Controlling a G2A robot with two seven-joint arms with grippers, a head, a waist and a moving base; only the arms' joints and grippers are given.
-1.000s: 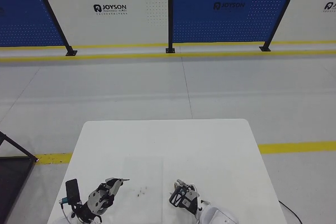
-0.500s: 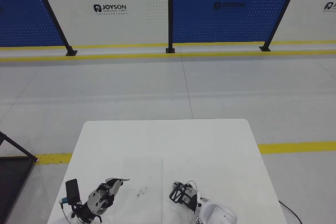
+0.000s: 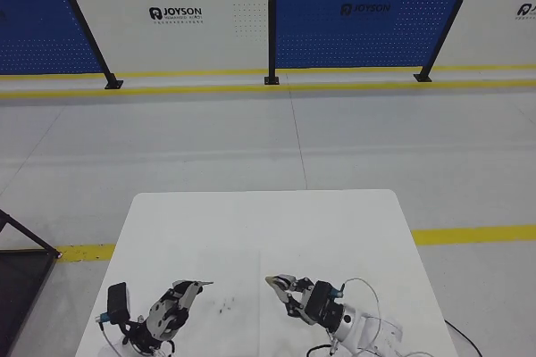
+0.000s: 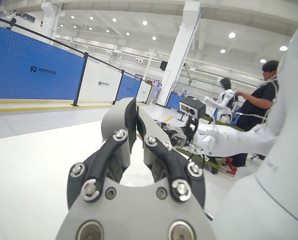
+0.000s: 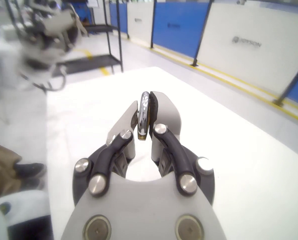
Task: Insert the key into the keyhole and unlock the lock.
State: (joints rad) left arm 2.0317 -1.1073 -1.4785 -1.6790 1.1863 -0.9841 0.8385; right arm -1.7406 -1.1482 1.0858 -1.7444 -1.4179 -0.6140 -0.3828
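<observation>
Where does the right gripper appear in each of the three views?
Top view: right gripper over the white table, near the robot's edge.
Left wrist view: right gripper farther off, beyond the left gripper, under a black camera box.
Right wrist view: right gripper nearest the camera, shut on the lock.
Shared landmark: the white table.

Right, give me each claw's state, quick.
Left claw: closed, pads together; whether it holds anything cannot be told.
Right claw: closed on the lock.
</observation>
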